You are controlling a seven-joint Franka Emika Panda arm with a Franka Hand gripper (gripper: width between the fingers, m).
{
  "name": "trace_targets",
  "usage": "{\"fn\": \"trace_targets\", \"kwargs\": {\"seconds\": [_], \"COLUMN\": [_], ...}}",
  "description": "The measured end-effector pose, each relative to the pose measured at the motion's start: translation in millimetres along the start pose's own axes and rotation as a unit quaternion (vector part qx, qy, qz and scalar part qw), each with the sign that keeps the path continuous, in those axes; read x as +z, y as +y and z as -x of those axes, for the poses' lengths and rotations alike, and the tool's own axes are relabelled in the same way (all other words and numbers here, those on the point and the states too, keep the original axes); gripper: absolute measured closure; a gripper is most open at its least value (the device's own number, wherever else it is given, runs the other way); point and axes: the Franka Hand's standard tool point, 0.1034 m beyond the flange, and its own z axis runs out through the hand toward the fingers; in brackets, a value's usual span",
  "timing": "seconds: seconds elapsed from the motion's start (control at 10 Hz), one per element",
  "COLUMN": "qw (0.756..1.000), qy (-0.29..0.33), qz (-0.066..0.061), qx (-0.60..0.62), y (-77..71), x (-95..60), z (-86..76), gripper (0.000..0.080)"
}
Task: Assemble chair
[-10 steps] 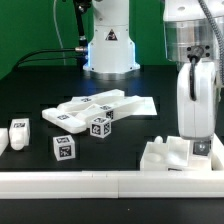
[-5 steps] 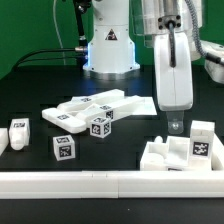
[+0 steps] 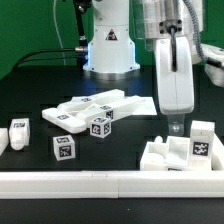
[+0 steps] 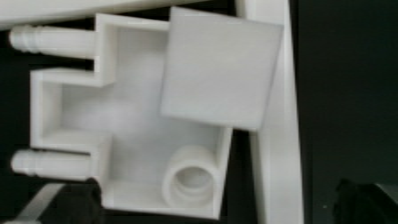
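Logging the chair as loose white pieces spread over the black table (image 3: 40, 100). Finding the biggest piece, a stepped bracket (image 3: 165, 158), sitting at the exterior view's lower right and touching the long rail (image 3: 90, 182) along the front edge. Noting a tagged block (image 3: 201, 142) standing upright at the bracket's far right end. Seeing the same bracket (image 4: 98, 110) from above in the wrist view, showing two short pegs (image 4: 36, 42) along one side and a round socket (image 4: 187, 182) near a corner, with the plain top of the upright tagged block at its end. Spotting overlapping flat slabs (image 3: 105, 104) near the table's middle, one tagged cube (image 3: 100, 126) just at their front edge, another cube (image 3: 63, 148) apart toward the exterior view's left, and a small block (image 3: 20, 132) well off at that side. Watching the gripper (image 3: 177, 126) hanging just above the bracket, beside the tagged block, carrying nothing. Viewing the fingers edge-on only, so not able to tell jaws spread from jaws pressed together. Noting the arm's base (image 3: 108, 45) standing behind the slabs.
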Motion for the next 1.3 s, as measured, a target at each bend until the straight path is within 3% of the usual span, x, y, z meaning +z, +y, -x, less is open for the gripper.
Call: {"fn": "trace_targets", "kwargs": {"seconds": [0.2,0.3,0.4,0.7,0.8,1.1,1.2,1.3], "qw": [0.997,0.997,0.995,0.975,0.957,0.848,0.829,0.826], "qy": [-0.003,0.0,0.007,0.009,0.008,-0.003,-0.004,-0.005], "qz": [-0.003,-0.003,0.0,0.003,0.011,0.023,0.024,0.024], "qx": [-0.071,-0.072,-0.101,-0.223,-0.289,-0.53,-0.559,-0.563], "y": [6.3,6.7,7.3,8.2,15.9,33.8,37.2,36.9], "x": [-17.1,-18.4,-16.9,-16.4,-11.2,-12.5,-12.2,-11.5], "z": [-49.1,-55.9,-48.2,-51.3,-53.9,-94.8,-100.4,-97.5], "gripper": [0.015,0.015,0.015,0.015,0.015,0.015,0.015,0.015]}}
